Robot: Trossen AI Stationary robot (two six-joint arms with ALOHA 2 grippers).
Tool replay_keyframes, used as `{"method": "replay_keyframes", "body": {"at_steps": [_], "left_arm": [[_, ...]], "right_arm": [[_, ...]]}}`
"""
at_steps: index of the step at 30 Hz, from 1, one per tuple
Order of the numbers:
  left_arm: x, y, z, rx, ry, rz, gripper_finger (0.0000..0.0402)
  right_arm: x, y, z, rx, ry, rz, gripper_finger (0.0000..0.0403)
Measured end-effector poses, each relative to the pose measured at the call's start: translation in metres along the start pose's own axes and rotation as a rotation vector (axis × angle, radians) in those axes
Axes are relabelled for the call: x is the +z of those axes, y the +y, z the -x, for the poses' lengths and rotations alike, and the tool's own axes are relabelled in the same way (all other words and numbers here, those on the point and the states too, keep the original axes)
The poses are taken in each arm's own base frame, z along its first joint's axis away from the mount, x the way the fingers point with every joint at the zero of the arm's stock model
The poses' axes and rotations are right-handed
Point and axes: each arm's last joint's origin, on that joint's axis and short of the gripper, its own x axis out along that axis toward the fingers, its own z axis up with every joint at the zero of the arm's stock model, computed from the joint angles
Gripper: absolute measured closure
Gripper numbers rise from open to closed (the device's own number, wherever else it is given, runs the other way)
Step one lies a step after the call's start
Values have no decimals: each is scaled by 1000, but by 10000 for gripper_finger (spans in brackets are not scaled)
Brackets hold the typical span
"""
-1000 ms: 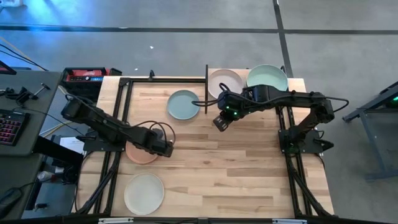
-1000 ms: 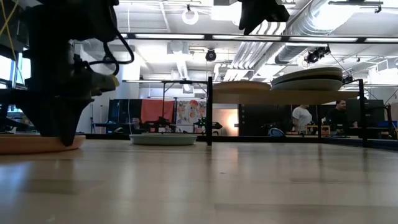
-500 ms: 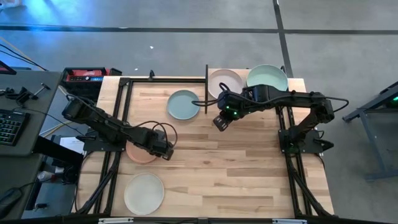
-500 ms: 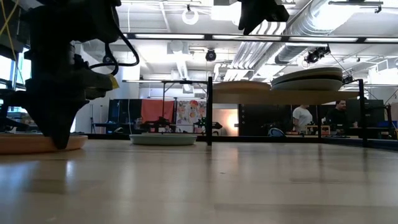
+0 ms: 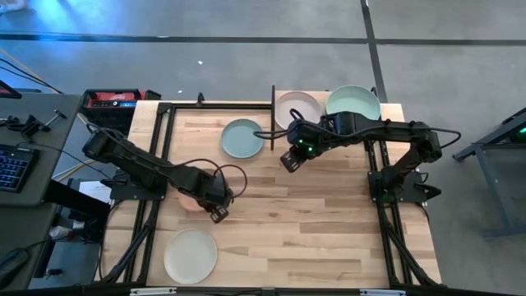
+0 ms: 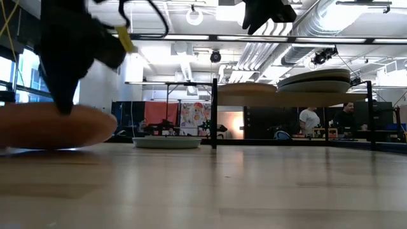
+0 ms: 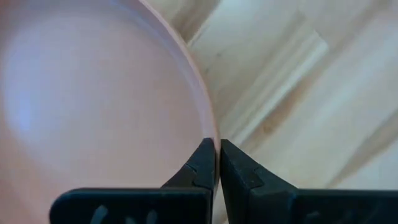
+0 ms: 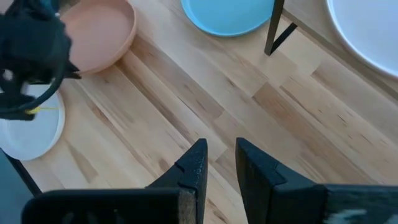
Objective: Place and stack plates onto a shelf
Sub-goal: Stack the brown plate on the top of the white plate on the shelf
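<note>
Seen from above: slatted wooden table (image 5: 312, 222) on grey concrete floor, desk with keyboard (image 5: 11, 168) off to one side. Left gripper (image 5: 217, 212) pinched on the rim of the terracotta plate (image 5: 185, 201), most of that plate hidden under the arm. Cream plate (image 5: 190, 256) well clear of those jaws, near the table's front edge. Light blue plate (image 5: 243, 138) flat on the table beside the shelf (image 5: 283, 96). Two plates up on the shelf: pale one (image 5: 297, 107) and mint green one (image 5: 353, 102). Right gripper (image 5: 288, 162) hanging over bare wood just in front of the shelf, holding nothing.

At table height: workshop with ceiling ducts behind, people far back. Terracotta plate (image 6: 54, 127) tilted and raised off the wood, clamped from above by the left gripper (image 6: 63, 108). Blue plate (image 6: 166, 142) lying flat farther back. Shelf board (image 6: 286, 99) on black posts, plates on top.

Left wrist: fingertips (image 7: 202, 163) pressed together on the plate's thin rim (image 7: 198, 93), wood beyond.

Right wrist: jaws partly spread, empty, over wood; terracotta plate (image 8: 106, 31), blue plate (image 8: 227, 14) and cream plate (image 8: 31, 130) far ahead of them.
</note>
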Motion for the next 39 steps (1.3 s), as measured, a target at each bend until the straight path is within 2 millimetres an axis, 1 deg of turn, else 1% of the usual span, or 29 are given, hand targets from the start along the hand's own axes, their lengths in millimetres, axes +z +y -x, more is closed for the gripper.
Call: {"method": "replay_keyframes", "body": {"at_steps": [3, 10, 14, 19, 24, 29, 33, 37, 39], "left_arm": [[-1, -8, 19, 27, 3, -104, 401], [-1, -24, 60, 65, -63, -350, 401], [0, -31, 78, 89, -115, -568, 401], [3, -33, 96, 172, -195, -795, 401], [10, -35, 110, 297, -278, -1052, 401], [22, -29, 114, 443, -288, -1283, 401], [35, -20, 114, 509, -258, -1358, 401], [47, -12, 115, 570, -256, -1354, 401], [52, -8, 115, 583, -244, -1361, 401]], "right_arm": [[1, 1, 0, 8, -9, -3, 341], [8, 4, 0, 60, -66, -19, 341], [17, 2, 0, 73, -122, -41, 341], [25, -3, 0, 68, -163, 5, 332], [36, -8, 0, 74, -225, -14, 298], [53, -14, 2, 136, -295, -57, 271], [62, -20, 0, 161, -306, -78, 270], [68, -26, -9, 161, -277, -67, 270], [71, -26, -10, 166, -290, -54, 270]]}}
